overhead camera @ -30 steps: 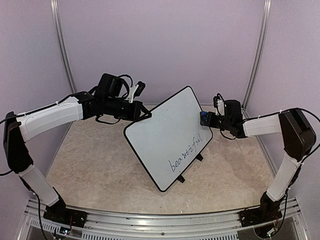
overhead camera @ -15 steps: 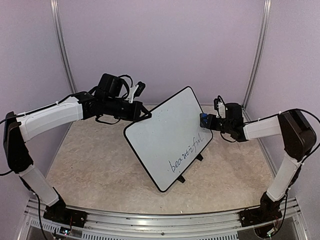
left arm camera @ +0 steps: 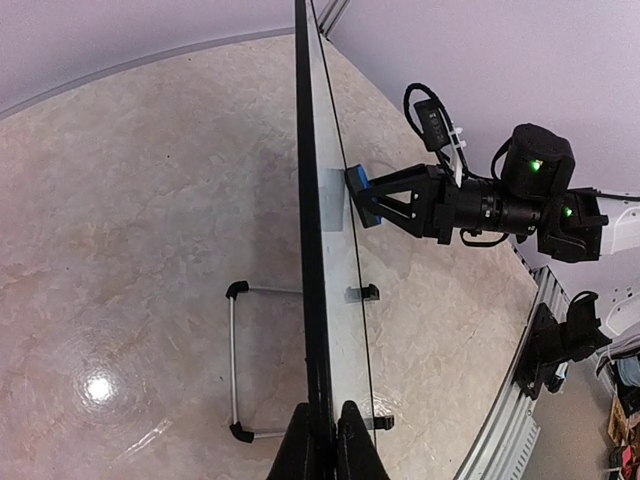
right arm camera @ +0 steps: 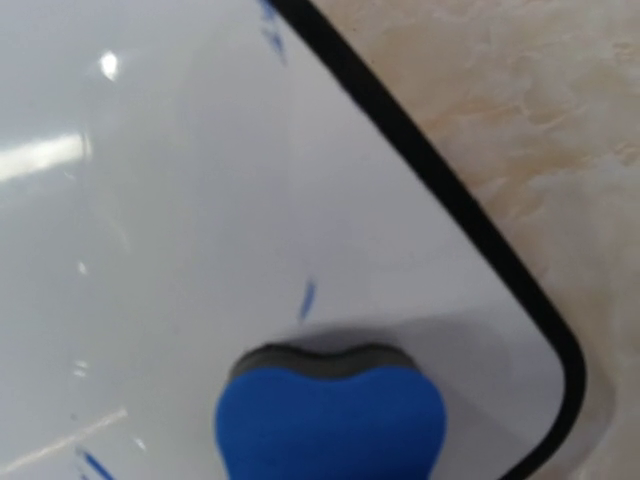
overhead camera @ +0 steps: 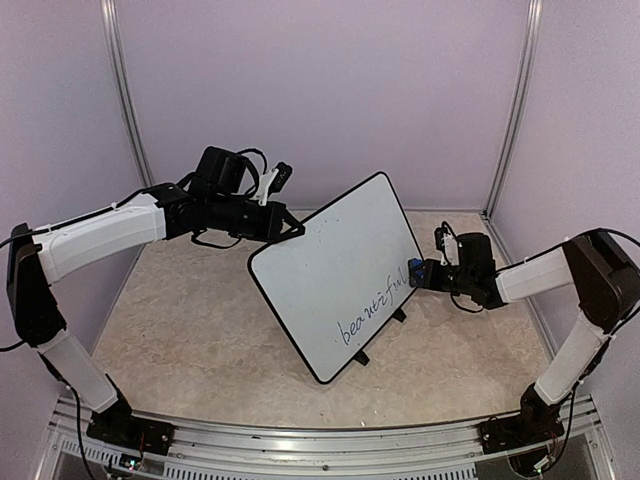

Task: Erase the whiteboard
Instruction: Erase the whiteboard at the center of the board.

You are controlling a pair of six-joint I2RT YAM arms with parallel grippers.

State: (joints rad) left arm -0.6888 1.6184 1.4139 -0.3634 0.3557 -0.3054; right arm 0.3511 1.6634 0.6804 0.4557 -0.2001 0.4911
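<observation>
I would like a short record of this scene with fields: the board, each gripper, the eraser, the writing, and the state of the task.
whiteboard: propped upright on the table
left gripper: shut on the whiteboard's upper left edge
right gripper: shut on the eraser
eraser: blue, pressed on the whiteboard face near its right edge
writing: one handwritten word, readable
task state: writing not yet wiped off

whiteboard point(overhead camera: 335, 270): showing a white face, wearing a thin black rim; blue handwriting point(overhead camera: 375, 305) running just beside right gripper point(overhead camera: 416, 273). eraser point(right arm camera: 330, 425) in that gripper: showing blue over grey. table point(overhead camera: 180, 320): showing beige marbling.
</observation>
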